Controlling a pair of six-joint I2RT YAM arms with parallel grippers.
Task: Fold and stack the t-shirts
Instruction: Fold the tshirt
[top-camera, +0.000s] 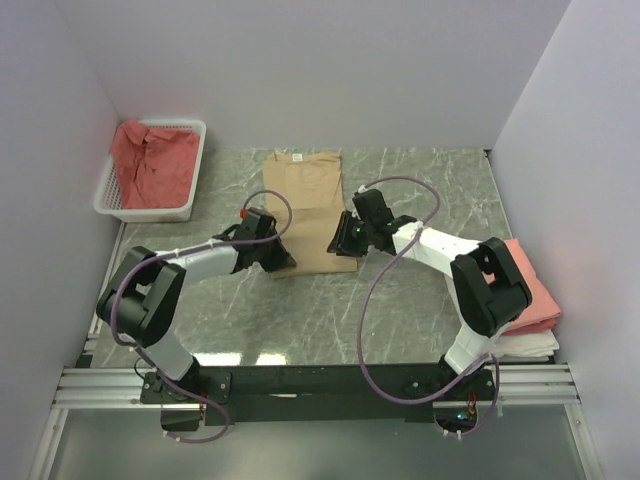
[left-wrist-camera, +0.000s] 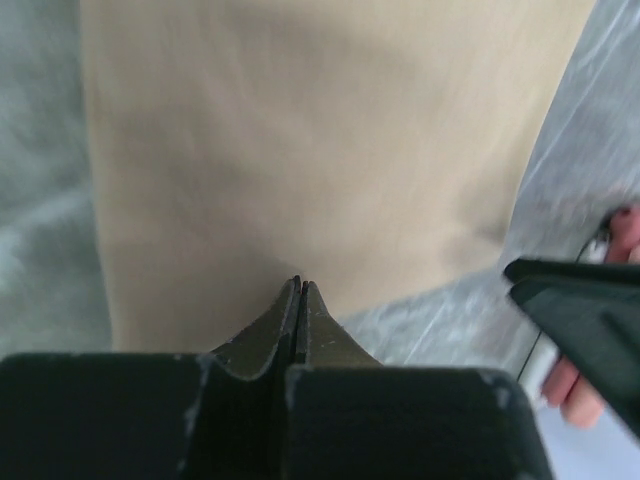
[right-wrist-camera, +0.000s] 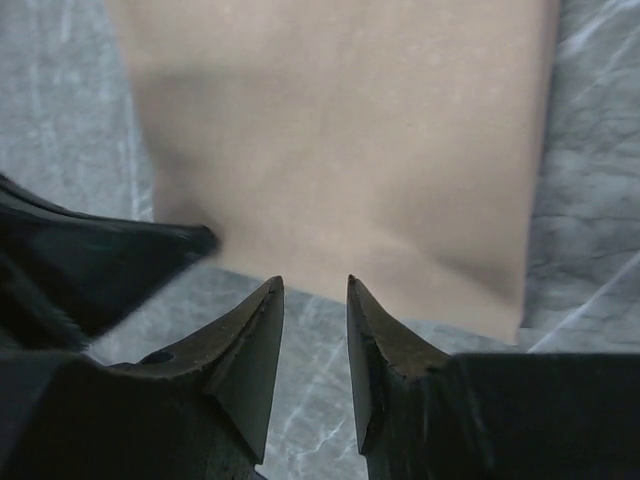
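Observation:
A tan t-shirt (top-camera: 305, 200), folded into a long strip, lies flat on the marble table. My left gripper (top-camera: 283, 262) sits at its near left corner. In the left wrist view the jaws (left-wrist-camera: 301, 283) are pressed together with their tips over the hem of the tan cloth (left-wrist-camera: 320, 150). My right gripper (top-camera: 336, 243) is at the near right part of the hem. Its fingers (right-wrist-camera: 315, 284) stand apart, tips just short of the tan edge (right-wrist-camera: 340, 140), bare marble between them. A coral-red t-shirt (top-camera: 152, 160) lies crumpled in the basket. Folded salmon-pink t-shirts (top-camera: 532, 292) are stacked at the right.
A white mesh basket (top-camera: 110, 195) stands at the back left against the wall. The pink stack rests on something white (top-camera: 530, 345) at the table's right edge. White walls close in three sides. My two grippers are close together; the right one's finger (left-wrist-camera: 585, 305) shows in the left wrist view.

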